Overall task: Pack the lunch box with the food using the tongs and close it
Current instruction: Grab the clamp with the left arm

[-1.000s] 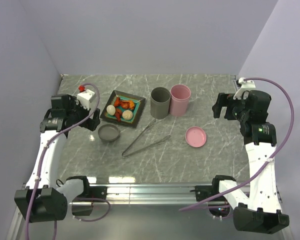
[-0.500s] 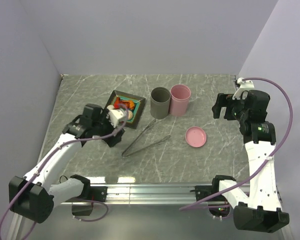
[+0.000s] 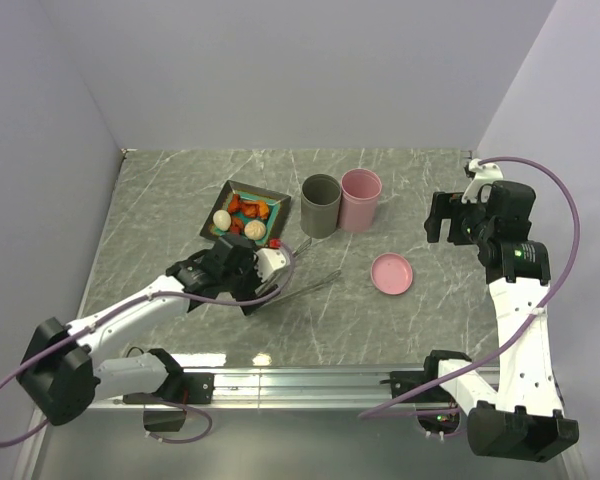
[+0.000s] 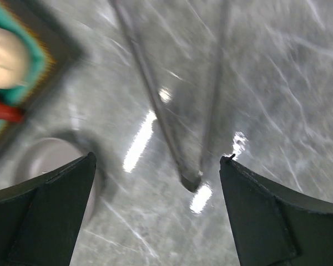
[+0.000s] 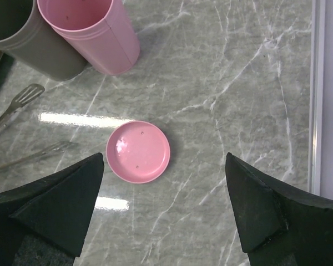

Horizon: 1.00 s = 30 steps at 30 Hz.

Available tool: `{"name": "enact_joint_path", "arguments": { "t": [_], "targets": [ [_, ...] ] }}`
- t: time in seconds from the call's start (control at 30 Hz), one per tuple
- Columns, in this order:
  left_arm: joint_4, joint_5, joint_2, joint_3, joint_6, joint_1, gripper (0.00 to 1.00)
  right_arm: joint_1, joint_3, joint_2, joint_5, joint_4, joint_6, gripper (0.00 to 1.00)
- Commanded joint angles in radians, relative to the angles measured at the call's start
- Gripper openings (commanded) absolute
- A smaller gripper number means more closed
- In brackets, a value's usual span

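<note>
My left gripper [image 4: 159, 160] swings in from over by the plate [image 3: 263, 191] and now hangs wide open right above the joined end of the tongs [image 4: 191, 178].

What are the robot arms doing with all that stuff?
The left end effector is wide open over the joined end of the silver tongs, which lie on the table; it looks ready to grab them. The right end effector hangs open above the pink lid, holding nothing. The food sits on its plate, none packed yet.

A grey white-veined marble desk [image 3: 420, 200]; tall pink plastic cup [image 3: 361, 200]; tall grey plastic cup [image 3: 320, 206]; orange-red meat-like chunks [image 3: 252, 208]; teal-centred dark square plate [image 3: 260, 193].
</note>
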Motion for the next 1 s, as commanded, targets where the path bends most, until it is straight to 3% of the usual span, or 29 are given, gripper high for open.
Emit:
{"name": "enact_joint_path", "arguments": {
  "t": [0.0,0.13,0.33,0.6,0.97],
  "targets": [
    [0.151,-0.056,-0.108,-0.005,-0.022,-0.003,0.99,-0.003,0.031,-0.002,0.027,-0.008,-0.022,0.96],
    [0.130,0.010,-0.167,0.001,-0.010,-0.005,0.99,-0.003,0.028,0.008,0.011,-0.006,-0.016,0.95],
    [-0.030,0.049,-0.007,0.063,-0.038,-0.005,0.99,-0.003,0.028,0.009,-0.006,-0.012,-0.019,0.95],
    [0.019,0.013,0.154,0.064,-0.170,-0.009,1.00,-0.003,0.031,0.011,-0.010,-0.025,-0.028,0.94],
    [0.137,-0.053,0.295,0.055,-0.210,-0.034,0.99,-0.003,0.023,0.009,-0.007,-0.037,-0.038,0.94]
  ]
}}
